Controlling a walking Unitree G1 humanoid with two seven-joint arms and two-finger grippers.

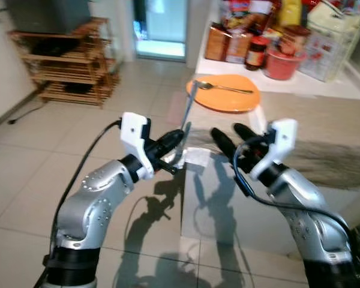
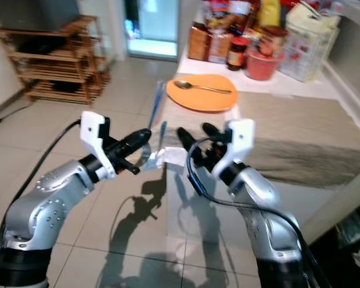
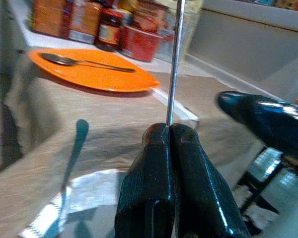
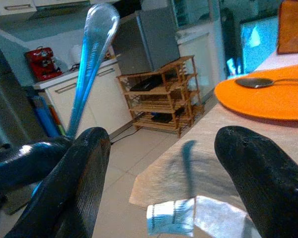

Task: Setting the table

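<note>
**Pinching a utensil beside the table**

Clamping a thin metal utensil (image 1: 188, 111) upright in the left gripper (image 3: 170, 134), fingers pressed together on its handle, off the table's (image 2: 300, 120) near corner. Spreading wide, right gripper (image 1: 229, 133) beside it, holding nothing. Farther along: orange plate (image 1: 225, 96) bearing a spoon (image 1: 223, 88). Revealing from the right wrist the utensil's rounded, bluish tip; hiding it from the left wrist.

The spoon (image 1: 224, 87) was shiny metal on a smooth orange plate (image 1: 228, 99); the tablecloth (image 1: 324, 150) looked matt, woven; the shelf rack (image 1: 69, 60) was wood.
</note>
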